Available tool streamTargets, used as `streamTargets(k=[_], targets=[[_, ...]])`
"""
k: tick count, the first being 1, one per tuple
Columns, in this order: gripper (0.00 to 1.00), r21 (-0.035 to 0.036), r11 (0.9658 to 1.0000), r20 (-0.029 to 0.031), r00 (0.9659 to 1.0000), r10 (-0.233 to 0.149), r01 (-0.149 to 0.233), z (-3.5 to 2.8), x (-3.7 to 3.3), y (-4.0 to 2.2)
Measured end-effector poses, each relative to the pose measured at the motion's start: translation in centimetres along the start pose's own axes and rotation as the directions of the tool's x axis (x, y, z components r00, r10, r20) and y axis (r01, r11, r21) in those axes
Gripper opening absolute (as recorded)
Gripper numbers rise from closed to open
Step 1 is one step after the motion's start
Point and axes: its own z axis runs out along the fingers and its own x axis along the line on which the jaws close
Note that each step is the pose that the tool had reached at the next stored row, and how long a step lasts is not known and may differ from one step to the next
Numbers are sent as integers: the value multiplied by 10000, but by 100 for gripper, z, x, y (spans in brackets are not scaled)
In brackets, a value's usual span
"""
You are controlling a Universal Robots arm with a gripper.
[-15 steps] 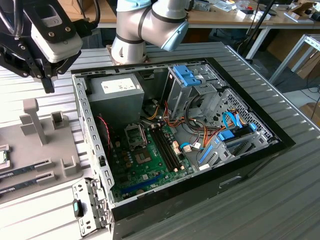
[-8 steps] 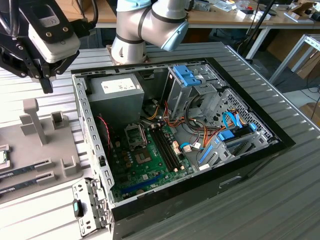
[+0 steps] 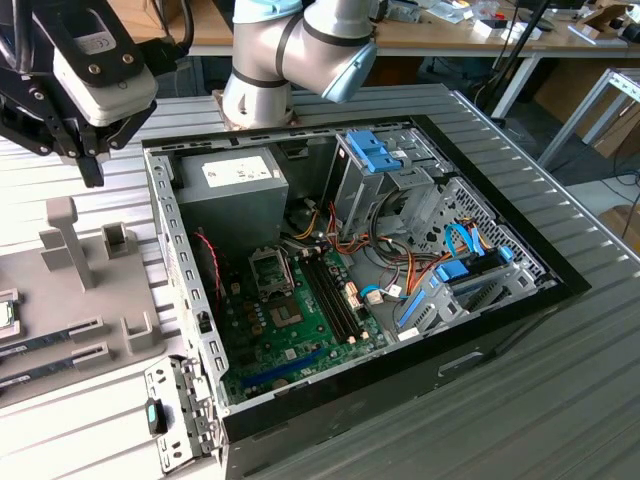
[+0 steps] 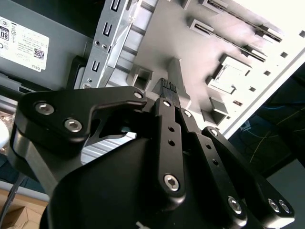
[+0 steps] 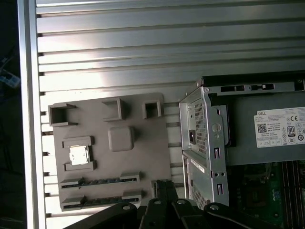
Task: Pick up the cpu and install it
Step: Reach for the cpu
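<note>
Claw [image 5: 162,184] — black, fingers seemingly drawn together, nothing between them; hung above the grey fixture tray [image 5: 143,157]. Cpu [image 5: 79,155] — sat in the tray's square recess, which located it for picking, well apart from the open computer case [image 5: 205,119] on the surface [image 5: 119,47].

Bright, even light in the exterior view. Washes the ribbed worktop [image 3: 20,200] below the gripper [image 3: 90,170] nearly white, and leaves the open computer case [image 3: 300,290] beside it dimmer inside. In the first wrist view, glares in a white band beyond the gripper and glints off the cpu [image 5: 79,155]. In the second wrist view, burns out white past the grey tray [image 4: 190,43].
</note>
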Motion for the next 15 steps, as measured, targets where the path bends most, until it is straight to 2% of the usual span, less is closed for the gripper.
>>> streamTargets(k=[15], targets=[[11,0,10000,0,10000,0,0,1,29,-2]])
